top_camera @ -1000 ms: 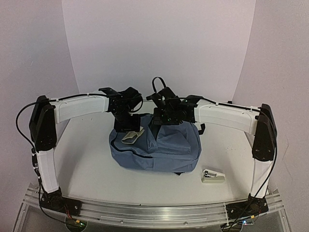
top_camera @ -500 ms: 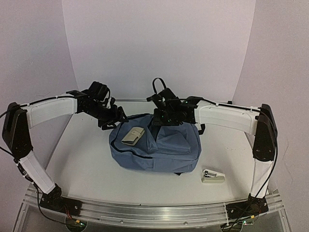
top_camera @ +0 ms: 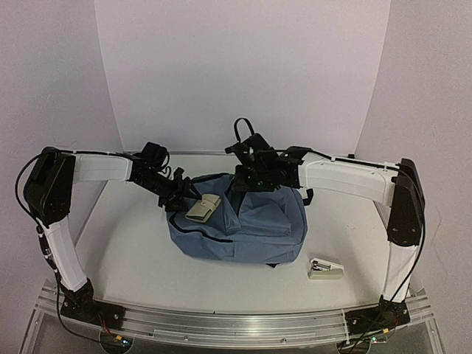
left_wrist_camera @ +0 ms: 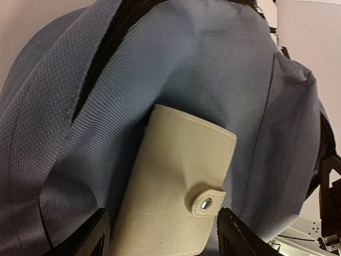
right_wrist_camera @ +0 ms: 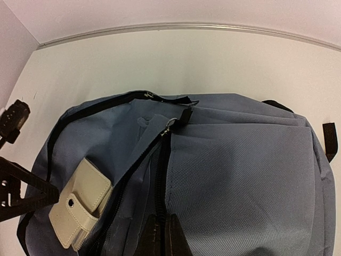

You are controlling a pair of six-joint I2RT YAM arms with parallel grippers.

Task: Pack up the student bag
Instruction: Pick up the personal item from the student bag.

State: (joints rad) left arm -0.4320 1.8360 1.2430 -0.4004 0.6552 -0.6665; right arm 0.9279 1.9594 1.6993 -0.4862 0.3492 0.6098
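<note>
The left gripper stood open astride the wallet; the right gripper pinched the student bag at its zip edge. The wallet appeared only half inserted and could slip out down the sloping fabric.

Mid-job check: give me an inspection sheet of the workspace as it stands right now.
Surface: white table, no spills seen.
Job's things: blue backpack lying mid-table, main zip open; cream wallet resting inside the open compartment.
Clutter: stapler on the table, right of the backpack, apart from it.
Grippers: left gripper open, fingers either side of the wallet; right gripper shut, apparently pinching the backpack's fabric by the zip.
Cables: black cable looping off the left arm, clear of the backpack.
Surroundings: plain pale walls; metal rail at the near edge.
</note>
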